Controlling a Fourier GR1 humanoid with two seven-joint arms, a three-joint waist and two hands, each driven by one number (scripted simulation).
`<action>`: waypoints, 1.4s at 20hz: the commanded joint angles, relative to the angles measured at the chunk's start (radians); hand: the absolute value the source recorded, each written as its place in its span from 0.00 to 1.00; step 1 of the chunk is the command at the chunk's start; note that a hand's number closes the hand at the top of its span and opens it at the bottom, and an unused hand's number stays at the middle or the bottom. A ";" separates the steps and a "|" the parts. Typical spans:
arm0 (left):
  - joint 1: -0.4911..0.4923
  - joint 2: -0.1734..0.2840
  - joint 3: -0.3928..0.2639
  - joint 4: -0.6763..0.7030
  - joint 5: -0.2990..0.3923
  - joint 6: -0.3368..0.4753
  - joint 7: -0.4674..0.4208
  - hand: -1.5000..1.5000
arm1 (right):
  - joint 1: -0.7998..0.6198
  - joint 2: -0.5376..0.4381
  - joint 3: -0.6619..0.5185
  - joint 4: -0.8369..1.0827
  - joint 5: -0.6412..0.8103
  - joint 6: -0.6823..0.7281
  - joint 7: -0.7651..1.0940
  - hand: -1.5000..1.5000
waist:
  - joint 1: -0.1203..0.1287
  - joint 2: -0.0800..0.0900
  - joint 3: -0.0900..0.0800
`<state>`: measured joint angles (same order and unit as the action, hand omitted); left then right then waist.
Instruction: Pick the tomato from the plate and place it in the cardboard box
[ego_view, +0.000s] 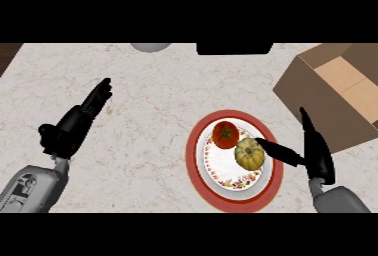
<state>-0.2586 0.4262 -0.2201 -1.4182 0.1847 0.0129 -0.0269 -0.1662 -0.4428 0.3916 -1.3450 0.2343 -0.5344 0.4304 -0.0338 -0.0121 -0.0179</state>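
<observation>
Head view: tomato (224, 133) on the red-rimmed plate (202, 180), lower centre, beside a yellow squash (249, 153).
Right hand (316, 150) stood just right of the plate, fingers straight, thumb over the squash, grasping nothing; left hand (74, 125) rested open at left; cardboard box (336, 92) lay upper right.

Tomato (224, 133) and yellow squash (249, 153) seen touching on red-rimmed plate (198, 172), right hand (316, 150) held open beside plate, thumb laid over squash, cardboard box (336, 95) at upper right, left hand (74, 125) rested open on marble counter (148, 100).
</observation>
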 joint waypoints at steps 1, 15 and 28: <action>-0.007 -0.037 -0.056 -0.019 -0.020 -0.004 0.018 0.50 | -0.045 -0.046 0.129 0.011 0.263 -0.062 0.203 0.00 | 0.025 -0.003 0.002; 0.021 -0.103 -0.109 -0.050 -0.076 0.062 0.044 0.50 | -0.357 0.150 0.211 -0.338 0.339 0.488 1.044 0.00 | 0.032 -0.004 0.012; 0.016 -0.114 -0.102 -0.073 -0.075 0.037 0.083 0.50 | -0.426 0.342 0.046 -0.187 0.416 0.569 1.057 0.00 | 0.035 0.007 0.016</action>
<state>-0.2512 0.3114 -0.3204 -1.4659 0.1075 0.0616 0.0404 -0.5523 -0.1588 0.4608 -1.5670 0.6212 -0.0290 1.2451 -0.0086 -0.0080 -0.0033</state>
